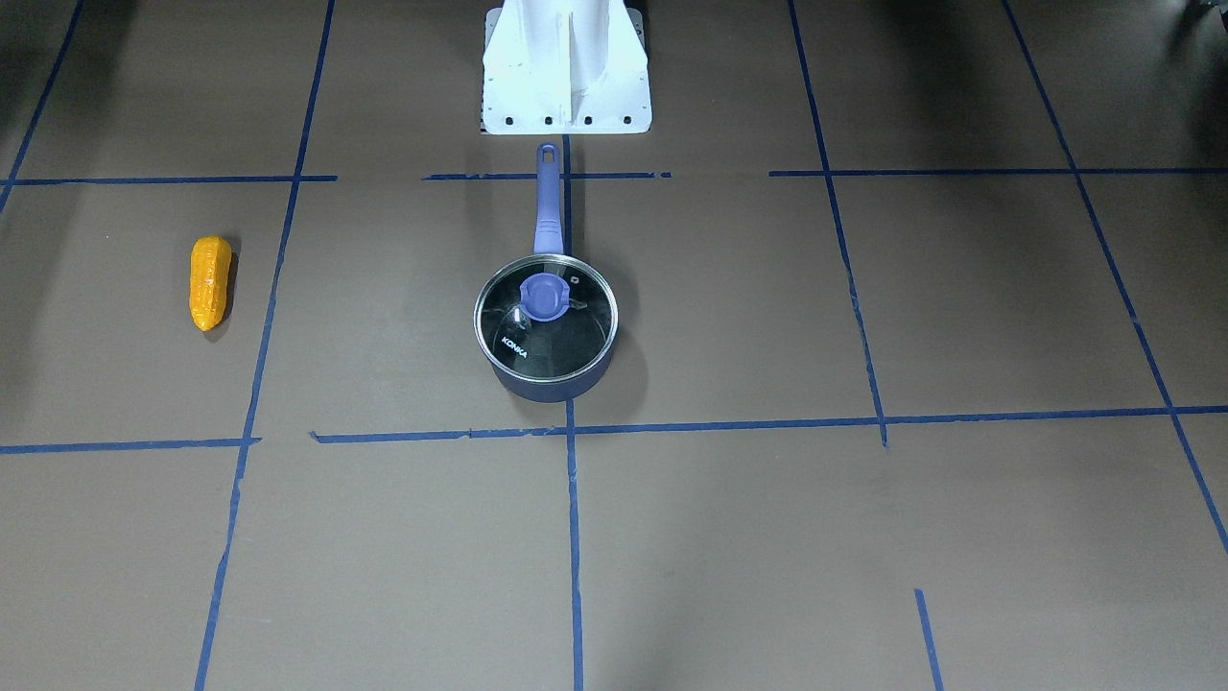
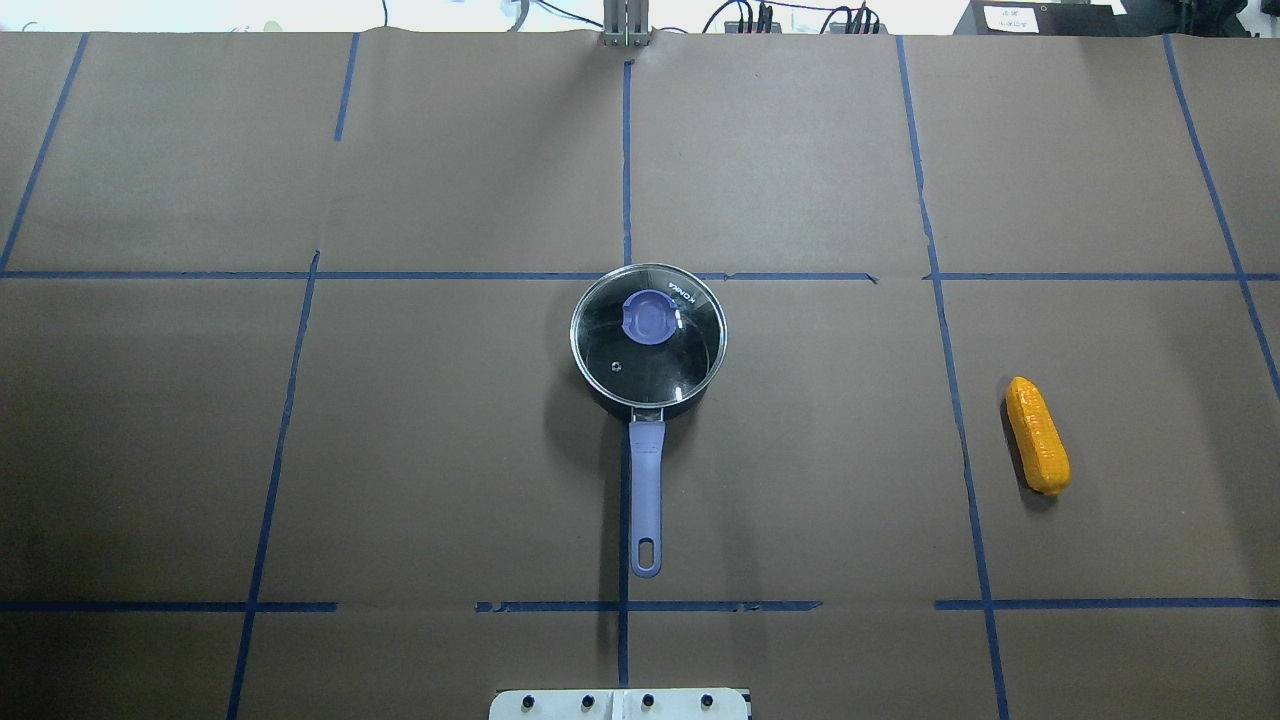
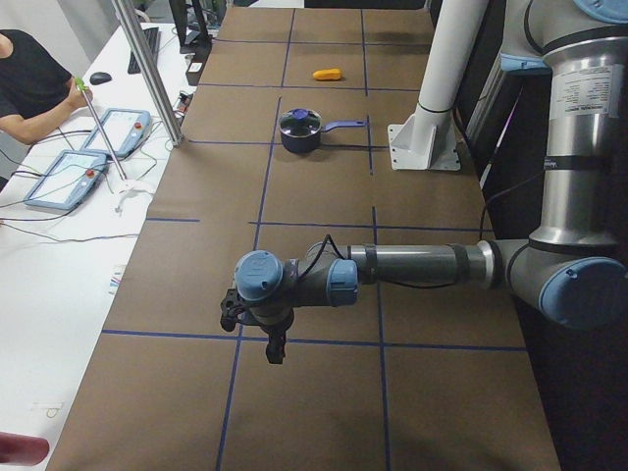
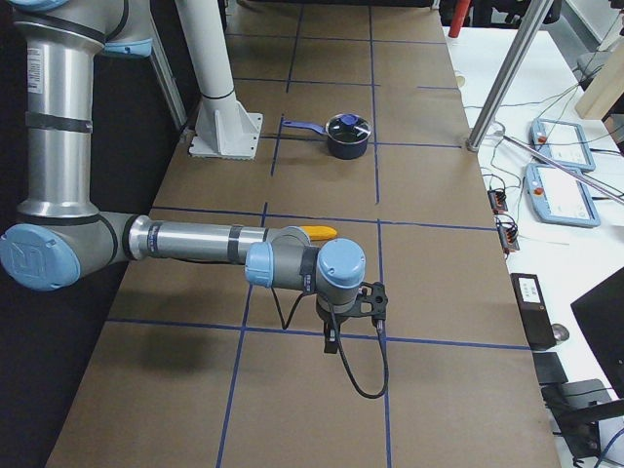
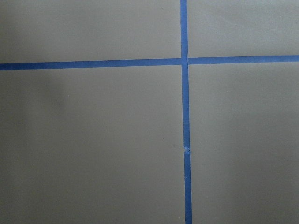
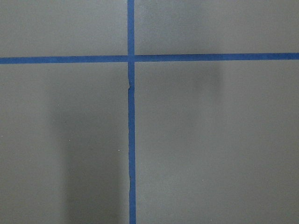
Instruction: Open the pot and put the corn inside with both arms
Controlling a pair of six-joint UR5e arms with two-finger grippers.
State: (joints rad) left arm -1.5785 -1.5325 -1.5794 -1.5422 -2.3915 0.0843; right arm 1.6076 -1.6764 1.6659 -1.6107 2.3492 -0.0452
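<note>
Nothing begun: lid [image 1: 576,326] on pot [image 1: 552,389] mid-frame, corn [image 1: 210,283] far left. Left gripper [image 3: 274,345] and right gripper [image 4: 332,341]: open and empty. Lid needs lifting first.

Left arm [image 3: 422,265]: grey metal tubes, light-blue round joint caps, dark collars at the tube ends. A thin black wrist cable [image 3: 319,253] arcs over the wrist.
Right arm [image 4: 185,242]: same build. A black looped cable [image 4: 366,375] hangs below the wrist. Small printed label on each upright tube.
Pedestal [image 1: 566,67]: white and ribbed, with dark bolts [image 1: 549,122] along the edge of its foot plate.
</note>
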